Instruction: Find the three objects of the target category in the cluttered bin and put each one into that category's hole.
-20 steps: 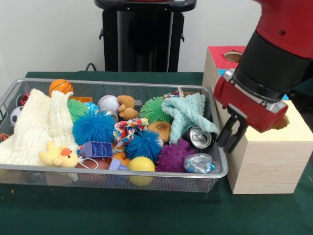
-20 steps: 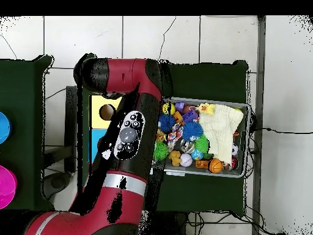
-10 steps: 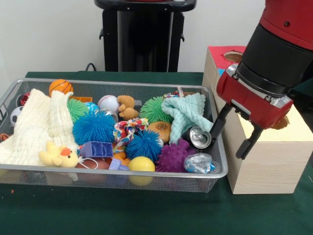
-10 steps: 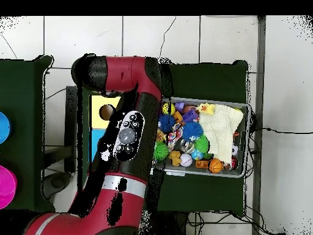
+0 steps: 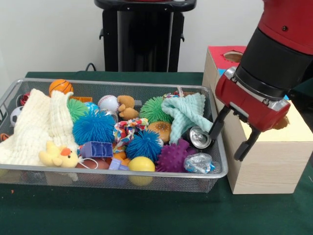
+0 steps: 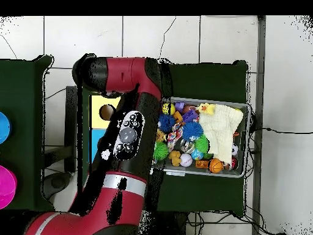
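Observation:
The wire mesh bin is full of toys; it also shows in the overhead view. One crumpled see-through bottle with a bluish label lies in the bin's near right corner. I see no other bottles. My gripper is open and empty. It hangs over the bin's right rim, one finger above the bin and one in front of the wooden box, beside the silver can. My arm hides the blue-topped hole in the front view; only a blue sliver shows. In the overhead view the arm hides the gripper.
A silver can lies right behind the bottle, under a mint cloth. Purple and blue spiky balls and a cream cloth fill the bin. The box has a red top and a yellow top.
The gripper's fingers were together one second ago and are now spread apart. The wrist has stayed over the bin's right rim, shifting only slightly.

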Robot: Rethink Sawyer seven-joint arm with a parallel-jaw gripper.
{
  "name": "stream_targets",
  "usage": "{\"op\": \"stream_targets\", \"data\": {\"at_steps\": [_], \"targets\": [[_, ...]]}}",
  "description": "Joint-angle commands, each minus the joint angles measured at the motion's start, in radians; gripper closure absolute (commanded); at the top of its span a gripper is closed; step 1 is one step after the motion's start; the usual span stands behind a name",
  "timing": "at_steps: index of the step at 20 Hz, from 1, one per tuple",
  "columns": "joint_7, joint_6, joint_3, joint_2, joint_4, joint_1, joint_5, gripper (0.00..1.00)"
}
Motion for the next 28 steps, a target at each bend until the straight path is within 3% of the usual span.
{"op": "stream_targets", "data": {"at_steps": [1,18,22,26,28], "targets": [[0.138,0.005,0.066,0.069,0.118,-0.02,-0.016,0.0],[0.164,-0.029,0.047,0.119,0.162,-0.005,-0.027,0.0],[0.145,0.001,0.051,0.138,0.148,-0.011,-0.026,0.0],[0.12,0.066,0.032,0.16,0.095,-0.017,-0.037,0.0],[0.082,0.1,0.027,0.191,0.026,-0.032,-0.045,0.0]]}}
